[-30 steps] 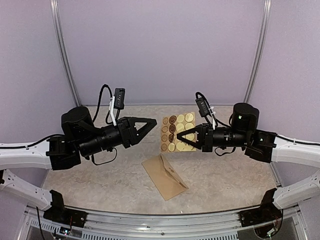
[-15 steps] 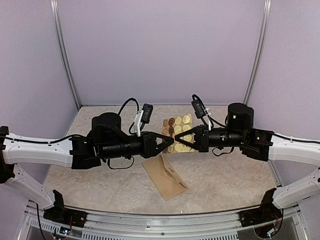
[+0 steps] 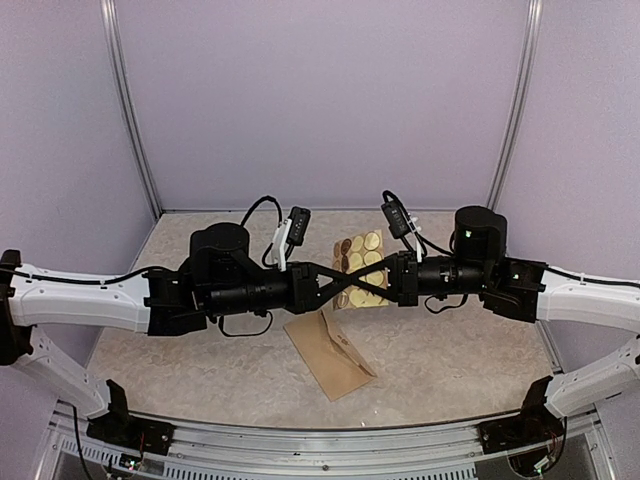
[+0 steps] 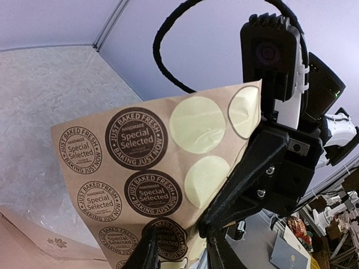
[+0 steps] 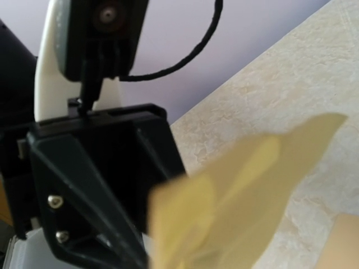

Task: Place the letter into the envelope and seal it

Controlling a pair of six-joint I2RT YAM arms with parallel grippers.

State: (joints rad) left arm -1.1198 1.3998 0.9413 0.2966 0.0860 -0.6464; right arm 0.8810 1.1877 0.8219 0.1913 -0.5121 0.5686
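— State of the right end effector (image 3: 352,288)?
— Clamped on the sticker card (image 4: 140,168), black fingers (image 4: 252,179) pinching its right edge, as seen from the left wrist.
— And the left end effector (image 3: 336,280)?
— Nose to nose with the right one, above the middle of the surface (image 3: 200,350). Two fingertips either side of the card's lower edge in its own view. Not pressed on the paper, just apart.
— Card off the surface?
— Yes, tilted, up in the air between both arms. Printed face toward the left wrist camera: dark brown round stickers (image 4: 136,138) reading "Just Baked Fresh, Special Selected", with pale cream rounds (image 4: 196,124) beside them.
— From the right wrist?
— Only a blurred yellow sheet close to the lens, and the black body of the left end effector behind it.
— And the envelope (image 3: 328,352)?
— Flat on the surface, brown, lying aslant, nearer the arm bases than both end effectors, touched by neither. A small flower mark (image 4: 56,244) on it in the left wrist view.
— And the letter?
— Not to be seen in any view.
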